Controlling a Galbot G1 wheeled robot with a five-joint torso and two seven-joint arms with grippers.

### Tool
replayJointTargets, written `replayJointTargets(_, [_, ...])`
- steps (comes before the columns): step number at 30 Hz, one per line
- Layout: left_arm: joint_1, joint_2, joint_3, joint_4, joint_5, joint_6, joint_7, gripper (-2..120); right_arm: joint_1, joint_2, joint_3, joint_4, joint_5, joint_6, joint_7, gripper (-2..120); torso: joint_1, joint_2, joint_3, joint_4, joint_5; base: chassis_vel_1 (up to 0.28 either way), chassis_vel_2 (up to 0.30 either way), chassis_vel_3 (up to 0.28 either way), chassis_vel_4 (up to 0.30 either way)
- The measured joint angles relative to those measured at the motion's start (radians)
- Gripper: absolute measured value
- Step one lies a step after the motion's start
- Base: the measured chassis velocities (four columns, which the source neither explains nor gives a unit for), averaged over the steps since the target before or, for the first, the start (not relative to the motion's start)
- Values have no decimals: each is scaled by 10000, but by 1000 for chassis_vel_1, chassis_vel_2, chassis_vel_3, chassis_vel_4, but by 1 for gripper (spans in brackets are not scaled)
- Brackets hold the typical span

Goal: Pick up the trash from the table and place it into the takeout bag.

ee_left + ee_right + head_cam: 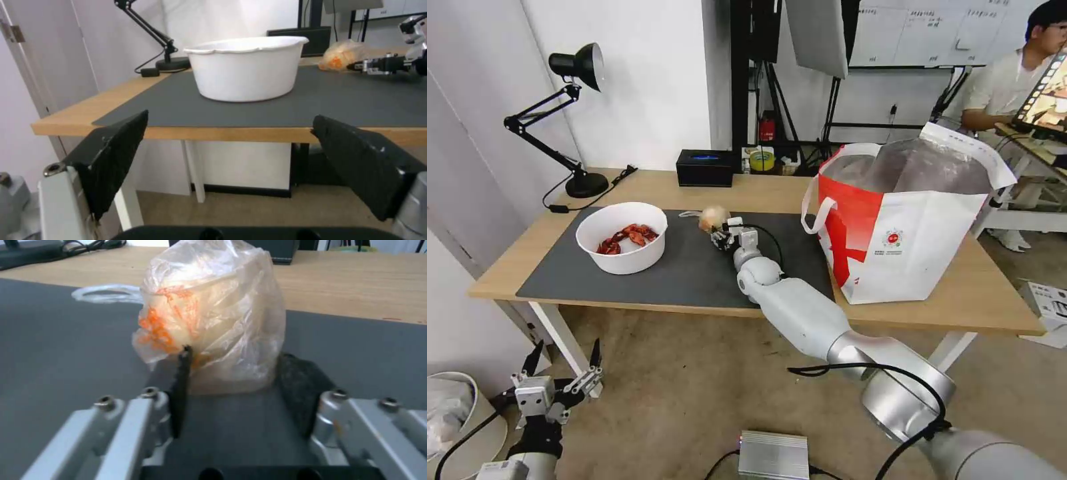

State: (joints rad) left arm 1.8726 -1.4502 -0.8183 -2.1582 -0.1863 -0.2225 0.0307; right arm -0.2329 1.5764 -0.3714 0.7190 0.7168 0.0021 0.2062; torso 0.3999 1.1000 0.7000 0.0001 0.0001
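A beige plastic-wrapped lump (714, 215) (213, 316) with orange smears stands on the dark grey mat (694, 273) of the table (994, 293). My right gripper (719, 235) (238, 353) reaches across the mat and is closing on the lump's lower part, one finger at the wrap on each side. The lump (345, 55) and that gripper (356, 65) also appear far off in the left wrist view. A white bowl (622, 257) (247, 73) holding red shells sits on the mat's left. The takeout bag (934, 247) stands open at the right. My left gripper (566, 357) (229, 120) hangs open below the table's left corner.
A black desk lamp (577, 120) and its cord occupy the back left corner. A black box (705, 167) sits at the back edge. On the floor lie a silver unit (774, 455) and a white bin (454, 413) near my left arm.
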Motion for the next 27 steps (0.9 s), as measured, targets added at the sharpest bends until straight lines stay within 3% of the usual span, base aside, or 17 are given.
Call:
replayJointTargets(6, [-34, -101, 70, 92, 78, -50, 3, 100, -12, 5, 49, -84, -10, 29, -73, 18, -1, 3, -2, 0, 0, 0, 0, 0, 0])
replayJointTargets(8, [-40, -111, 76, 105, 92, -53, 3, 100, -21, 5, 54, -84, -14, 36, -79, 15, -1, 3, -2, 0, 0, 0, 0, 0, 0])
replayJointTargets(10, [-51, -124, 107, 139, 110, -58, 5, 100, -54, 2, 71, -64, -28, 59, -94, 3, -1, 3, -3, -1, -1, 0, 0, 0, 0])
replayJointTargets(27, [-47, -239, 148, 245, 187, -124, 17, 100, -674, -58, 453, 747, -809, 689, -93, 0, -1, 2, -1, -7, -3, 0, 0, 0, 0])
